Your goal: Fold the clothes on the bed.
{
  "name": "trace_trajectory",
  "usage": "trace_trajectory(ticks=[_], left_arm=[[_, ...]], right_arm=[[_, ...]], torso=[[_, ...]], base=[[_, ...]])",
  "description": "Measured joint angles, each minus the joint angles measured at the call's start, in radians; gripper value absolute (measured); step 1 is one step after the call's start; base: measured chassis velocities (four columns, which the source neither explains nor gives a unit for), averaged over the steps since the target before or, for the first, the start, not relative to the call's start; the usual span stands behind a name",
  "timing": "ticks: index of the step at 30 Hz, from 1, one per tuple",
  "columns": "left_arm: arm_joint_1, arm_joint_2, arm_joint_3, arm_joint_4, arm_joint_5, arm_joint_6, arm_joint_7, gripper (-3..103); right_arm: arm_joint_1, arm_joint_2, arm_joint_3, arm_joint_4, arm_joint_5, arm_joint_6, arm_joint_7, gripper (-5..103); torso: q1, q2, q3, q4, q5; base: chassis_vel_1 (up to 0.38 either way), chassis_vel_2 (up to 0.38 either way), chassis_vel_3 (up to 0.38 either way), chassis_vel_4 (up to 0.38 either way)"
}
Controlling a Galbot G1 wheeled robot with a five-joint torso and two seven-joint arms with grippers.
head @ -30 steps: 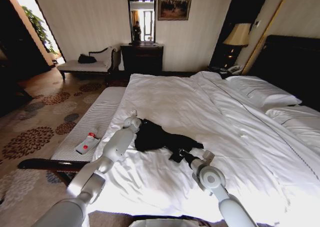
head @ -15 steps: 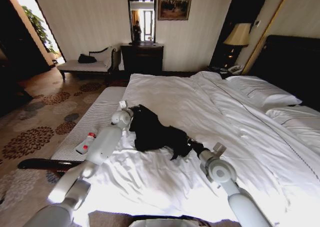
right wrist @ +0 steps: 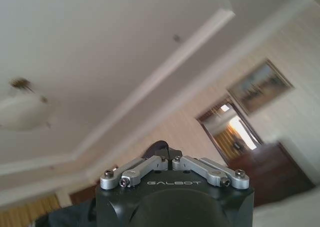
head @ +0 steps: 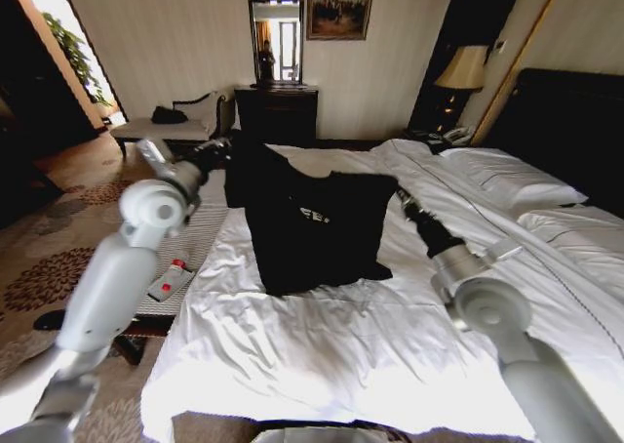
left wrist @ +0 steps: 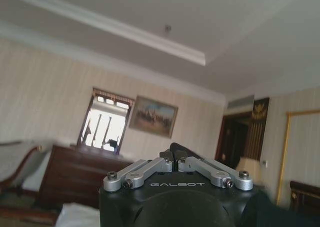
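Item 1, my left claw (head: 216, 152): I am holding it raised over the bed's left edge, clenched on one upper corner of the black short-sleeved soft-fabric T-shirt (head: 314, 228). In the left wrist view its linkage (left wrist: 172, 163) is drawn together, with dark cloth showing at its tip.

Item 2, my right claw (head: 402, 198): I am holding it raised over the middle of the mattress, clenched on the opposite upper corner of the same shirt; the right wrist view shows its linkage (right wrist: 167, 159) closed likewise.

Item 3, the T-shirt: it is hanging spread between the two claws, white lettering partly showing on its chest, its lower hem touching the sheet.

Item 4, the very large white-sheeted bed (head: 322, 365) with dark headboard: it is lying rumpled beneath the shirt.

Item 5, the narrow pale striped bench (head: 200, 223): it is standing just beside the bed's left side, carrying a small white bottle with a red band (head: 170, 278).
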Motion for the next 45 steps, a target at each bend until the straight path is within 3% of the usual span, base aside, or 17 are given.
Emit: trace_trajectory(ticks=[2, 6, 7, 10, 12, 14, 16, 22, 24, 27, 29, 31, 34, 37, 40, 42, 45], left_arm=[[0.017, 0.025, -0.029, -0.022, -0.021, -0.007, -0.001, 0], [0.113, 0.129, -0.213, -0.137, -0.134, -0.025, 0.009, 0], [0.113, 0.129, -0.213, -0.137, -0.134, -0.025, 0.009, 0], [0.219, 0.191, -0.412, -0.254, -0.237, -0.036, 0.02, 0], [0.24, 0.199, -0.444, -0.272, -0.251, -0.037, 0.024, 0], [0.33, 0.224, -0.571, -0.334, -0.306, -0.038, 0.034, 0], [0.372, 0.23, -0.639, -0.364, -0.338, -0.038, 0.037, 0], [0.41, 0.238, -0.746, -0.406, -0.419, -0.027, 0.027, 0], [0.415, 0.252, -0.794, -0.414, -0.469, -0.012, 0.015, 0], [0.415, 0.268, -0.819, -0.415, -0.511, 0.01, 0.001, 0], [0.409, 0.273, -0.788, -0.414, -0.519, 0.062, -0.02, 0], [0.407, 0.273, -0.767, -0.413, -0.513, 0.074, -0.024, 0], [0.4, 0.237, -0.525, -0.372, -0.358, 0.154, -0.029, 0], [0.407, 0.224, -0.447, -0.351, -0.304, 0.175, -0.019, 0], [0.406, 0.183, -0.187, -0.267, -0.183, 0.206, -0.012, 0], [0.399, 0.172, -0.132, -0.236, -0.144, 0.206, -0.009, 0], [0.345, 0.087, 0.082, -0.052, 0.026, 0.19, 0.001, 0]], right_arm=[[0.014, -0.02, 0.025, 0.008, 0.028, 0.002, -0.004, 0], [0.029, -0.123, 0.171, 0.06, 0.126, 0.015, -0.057, 0], [0.029, -0.123, 0.171, 0.06, 0.126, 0.015, -0.057, 0], [-0.013, -0.179, 0.307, 0.145, 0.253, 0.018, -0.089, 0], [-0.022, -0.187, 0.332, 0.163, 0.27, 0.017, -0.094, 0], [-0.048, -0.22, 0.417, 0.195, 0.306, 0.007, -0.109, 0], [-0.057, -0.242, 0.467, 0.2, 0.327, 0.0, -0.113, 0], [-0.072, -0.295, 0.585, 0.199, 0.418, -0.034, -0.078, 0], [-0.073, -0.328, 0.643, 0.198, 0.496, -0.057, -0.026, 0], [-0.071, -0.348, 0.661, 0.197, 0.522, -0.079, 0.018, 0], [-0.069, -0.347, 0.613, 0.195, 0.494, -0.105, 0.063, 0], [-0.067, -0.344, 0.591, 0.195, 0.482, -0.11, 0.074, 0], [-0.087, -0.294, 0.38, 0.192, 0.396, -0.178, 0.165, 0], [-0.094, -0.267, 0.291, 0.19, 0.375, -0.223, 0.217, 0], [-0.112, -0.175, 0.044, 0.112, 0.31, -0.34, 0.369, 0], [-0.113, -0.151, -0.016, 0.086, 0.287, -0.352, 0.388, 0], [-0.081, -0.053, -0.247, -0.047, 0.085, -0.361, 0.381, 0]], torso=[[0.0, 0.0, 0.0, 0.0001, -0.0002], [0.0, 0.0, 0.0, -0.0007, -0.0001], [0.0, 0.0, 0.0, -0.0007, -0.0001], [0.0, 0.0, 0.0, -0.0004, 0.0005], [0.0, 0.0, 0.0, -0.0005, 0.0004], [0.0, 0.0, 0.0, -0.0005, -0.0002], [0.0, 0.0, 0.0, -0.0004, 0.0], [0.0, 0.0, 0.0, -0.0007, 0.0003], [0.0, 0.0, 0.0, -0.0009, 0.0003], [0.0, 0.0, 0.0, -0.0003, 0.0002], [0.0, 0.0, 0.0, -0.0001, 0.0], [0.0, 0.0, 0.0, -0.0001, -0.0001], [0.0, 0.0, 0.0, -0.001, 0.0001], [0.0, 0.0, 0.0, -0.0009, 0.0002], [0.0, 0.0, 0.0, -0.0003, 0.0], [0.0, 0.0, 0.0, -0.0005, 0.0002], [0.0, 0.0, 0.0, -0.0004, 0.0002]], base=[[0.0, 0.0, 0.0, 0.0], [0.0, 0.0, 0.0, 0.0], [0.0, 0.0, 0.0, 0.0], [0.0, 0.0, 0.0, 0.0], [0.0, 0.0, 0.0, 0.0], [0.0, 0.0, 0.0, 0.0], [0.0, 0.0, 0.0, 0.0], [0.0, 0.0, 0.0, 0.0], [0.0, 0.0, 0.0, 0.0], [0.0, 0.0, 0.0, 0.0], [0.0, 0.0, 0.0, 0.0], [0.0, 0.0, 0.0, 0.0], [0.0, 0.0, 0.0, 0.0], [0.0, 0.0, 0.0, 0.0], [0.0, 0.0, 0.0, 0.0], [0.0, 0.0, 0.0, 0.0], [0.0, 0.0, 0.0, 0.0]])
